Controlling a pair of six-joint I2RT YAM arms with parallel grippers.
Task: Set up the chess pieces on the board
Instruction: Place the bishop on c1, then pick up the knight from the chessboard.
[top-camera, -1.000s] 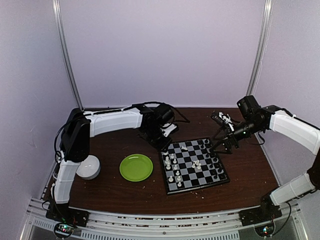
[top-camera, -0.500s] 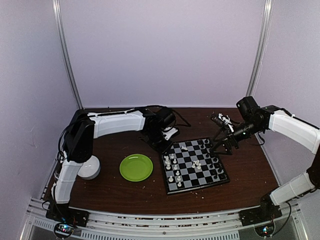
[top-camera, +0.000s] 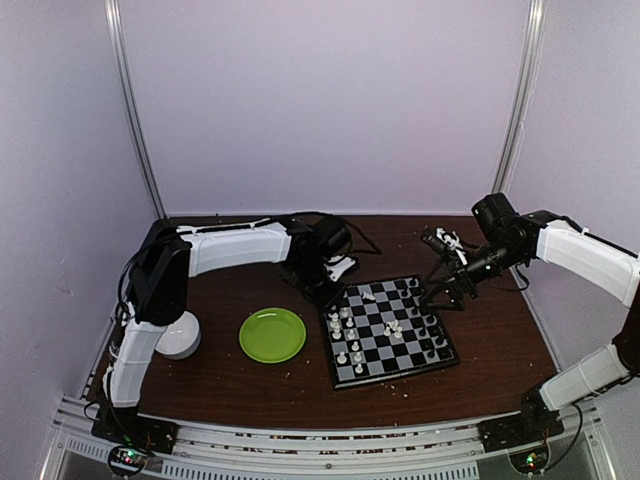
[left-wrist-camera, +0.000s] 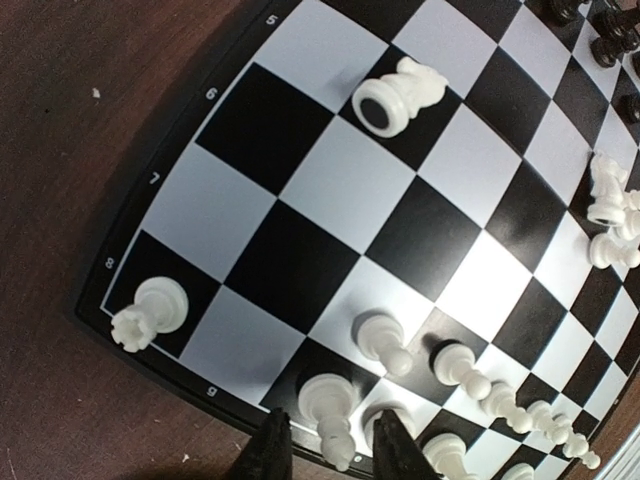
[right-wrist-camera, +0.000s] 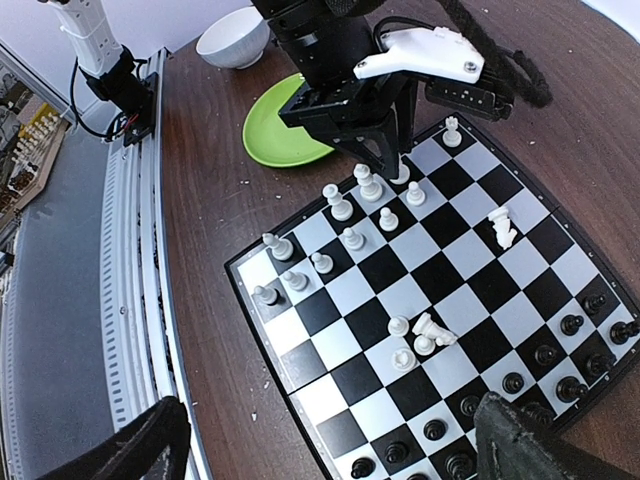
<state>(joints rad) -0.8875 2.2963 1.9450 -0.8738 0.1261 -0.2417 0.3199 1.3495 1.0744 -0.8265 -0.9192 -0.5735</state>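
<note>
The left hand hangs low over one corner of the board. Its two fingers are a little apart, and a white piece stands between them. There is a small gap on each side of it, so the fingers do not squeeze it. A row of white pieces stands just beside this hand. A white castle stands alone on the corner square, a bit away from the fingers. Farther out from the hand, a fallen piece lies on its side.

The right hand is up above the other side of the board. Its fingers are spread wide and hold nothing. The black pieces stand in rows right below it. Ahead of this hand, near the middle of the board, a little white bunch sits close together, with one tipped over.

The board lies on the brown worktop. A green plate sits near the left hand. A white bowl is farther off, past the plate.
</note>
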